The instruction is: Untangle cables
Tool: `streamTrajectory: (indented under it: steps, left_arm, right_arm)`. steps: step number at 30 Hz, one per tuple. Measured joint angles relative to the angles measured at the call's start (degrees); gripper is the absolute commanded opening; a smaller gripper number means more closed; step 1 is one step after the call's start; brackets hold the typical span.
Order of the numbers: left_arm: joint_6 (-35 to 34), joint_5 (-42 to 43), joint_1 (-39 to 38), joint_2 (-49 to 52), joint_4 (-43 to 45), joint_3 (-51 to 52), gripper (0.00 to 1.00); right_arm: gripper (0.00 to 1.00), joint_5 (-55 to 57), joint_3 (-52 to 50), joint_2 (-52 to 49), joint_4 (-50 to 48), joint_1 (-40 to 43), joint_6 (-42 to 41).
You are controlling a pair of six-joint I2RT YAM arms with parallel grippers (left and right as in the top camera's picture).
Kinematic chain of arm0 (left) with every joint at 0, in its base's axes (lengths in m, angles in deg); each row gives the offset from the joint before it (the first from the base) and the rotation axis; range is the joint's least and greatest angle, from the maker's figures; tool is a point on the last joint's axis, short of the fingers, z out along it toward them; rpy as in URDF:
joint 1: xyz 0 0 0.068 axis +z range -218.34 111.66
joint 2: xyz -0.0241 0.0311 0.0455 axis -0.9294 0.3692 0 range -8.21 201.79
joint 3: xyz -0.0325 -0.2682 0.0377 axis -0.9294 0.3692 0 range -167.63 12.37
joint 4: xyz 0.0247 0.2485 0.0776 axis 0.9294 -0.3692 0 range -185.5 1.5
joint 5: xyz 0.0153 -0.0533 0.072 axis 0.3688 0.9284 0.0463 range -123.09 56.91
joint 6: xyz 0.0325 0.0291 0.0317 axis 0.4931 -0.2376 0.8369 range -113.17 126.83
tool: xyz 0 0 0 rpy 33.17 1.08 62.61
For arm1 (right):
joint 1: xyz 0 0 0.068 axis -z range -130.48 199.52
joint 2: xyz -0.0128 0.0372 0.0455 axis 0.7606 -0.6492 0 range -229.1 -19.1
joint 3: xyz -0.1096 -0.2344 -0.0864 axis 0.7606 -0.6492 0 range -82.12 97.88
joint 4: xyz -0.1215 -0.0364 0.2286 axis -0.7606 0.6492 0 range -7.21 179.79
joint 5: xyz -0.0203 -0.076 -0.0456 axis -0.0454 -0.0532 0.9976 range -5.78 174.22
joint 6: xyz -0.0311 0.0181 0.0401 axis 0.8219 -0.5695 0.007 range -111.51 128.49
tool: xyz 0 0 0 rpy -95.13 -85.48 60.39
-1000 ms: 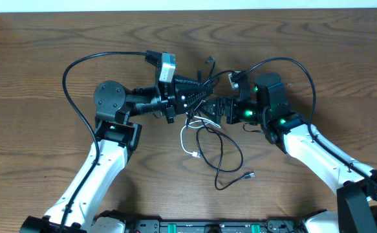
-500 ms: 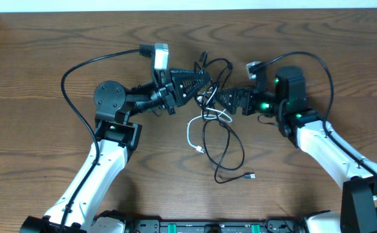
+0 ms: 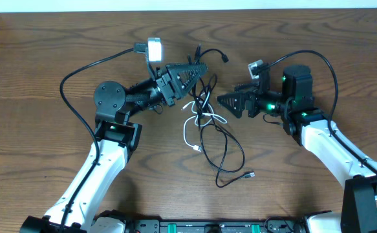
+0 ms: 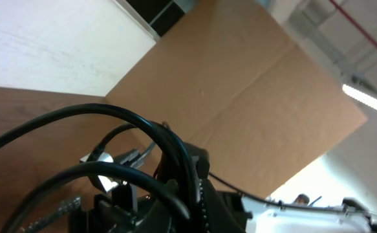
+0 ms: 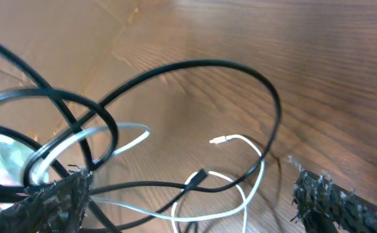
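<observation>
The cables are a tangle of black cords [image 3: 222, 147] and one white cord [image 3: 187, 133] on the wooden table [image 3: 46, 58]. My left gripper [image 3: 201, 68] is shut on black cords at the top of the tangle and holds them above the table. One black plug [image 3: 225, 57] sticks out behind it. In the left wrist view black cord loops [image 4: 130, 120] cross close over the dark jaws. My right gripper [image 3: 222, 99] stands open just right of the tangle. In its wrist view the right gripper [image 5: 191, 207] faces the white cord [image 5: 240, 139] and a black loop [image 5: 269, 97], gripping nothing.
A black plug end [image 3: 249, 175] lies at the near end of the tangle. A white plug end [image 3: 197, 149] rests left of the black loops. Thick black arm wires [image 3: 68, 77] arc over the table behind each arm. A cardboard wall [image 4: 240, 84] stands beyond the table.
My left gripper has swung up and away from me with black cords in it. The right gripper has drawn back to the right, out of the tangle, and the loops have spread.
</observation>
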Motion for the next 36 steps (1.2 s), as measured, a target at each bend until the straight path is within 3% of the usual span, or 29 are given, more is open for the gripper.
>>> streamTrajectory:
  steps: [8,16,27,36]
  left_arm:
    - [-7.9,-2.3,0.0,0.0,6.8,0.0,0.07]
    - [-12.9,-2.5,-0.4,0.0,9.3,0.0,0.08]
    - [-17.3,-4.3,-2.4,0.0,14.4,0.0,0.07]
    - [-17.8,-4.8,-2.4,0.0,18.5,0.0,0.08]
  right_arm:
    - [0.99,3.7,0.0,0.0,1.7,0.0,5.5]
    - [0.99,5.0,0.0,0.0,-3.4,-3.8,5.7]
    - [0.99,4.0,0.0,-0.3,-14.0,-8.3,-3.5]
    - [0.99,2.6,0.0,-0.4,-13.6,-9.2,-10.0]
